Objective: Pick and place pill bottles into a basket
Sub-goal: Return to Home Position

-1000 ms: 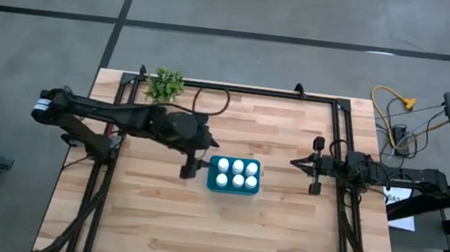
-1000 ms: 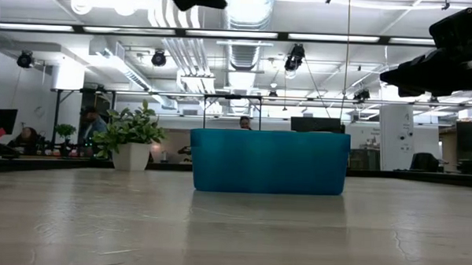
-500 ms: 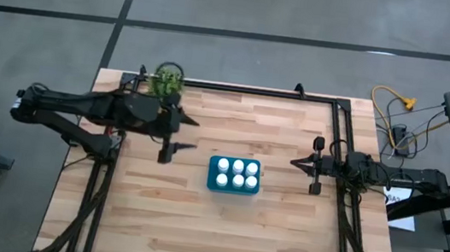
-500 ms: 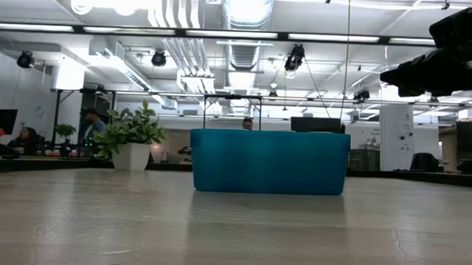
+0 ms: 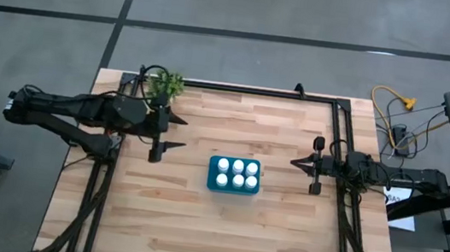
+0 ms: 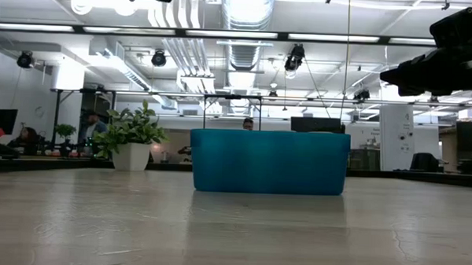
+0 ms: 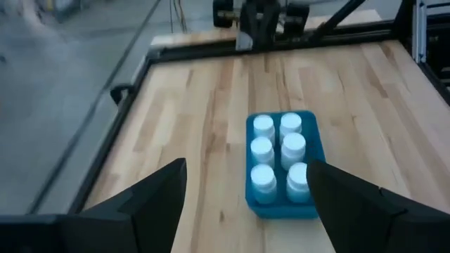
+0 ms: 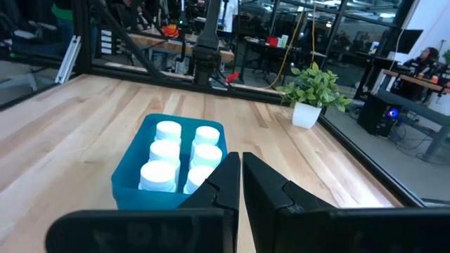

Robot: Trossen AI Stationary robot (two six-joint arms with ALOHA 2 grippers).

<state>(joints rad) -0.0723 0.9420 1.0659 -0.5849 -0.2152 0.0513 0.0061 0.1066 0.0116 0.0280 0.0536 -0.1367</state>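
Observation:
The teal basket (image 5: 234, 175) stands at the middle of the table and holds several white pill bottles (image 5: 236, 173), upright in two rows; it also shows in the left wrist view (image 7: 281, 165), the right wrist view (image 8: 172, 165) and the low view (image 6: 270, 161). My left gripper (image 5: 171, 132) hovers open to the left of the basket, above the table, with nothing between its fingers. My right gripper (image 5: 296, 161) rests shut at the table's right side, pointing level toward the basket.
A small green plant in a white pot (image 5: 165, 84) stands at the far left corner, close behind my left arm. A black frame rail (image 5: 238, 88) runs along the far edge and down both sides. Bare wood lies in front of the basket.
My left gripper has drawn back from beside the basket toward the table's left edge, staying open and empty. The basket and its bottles have not moved.

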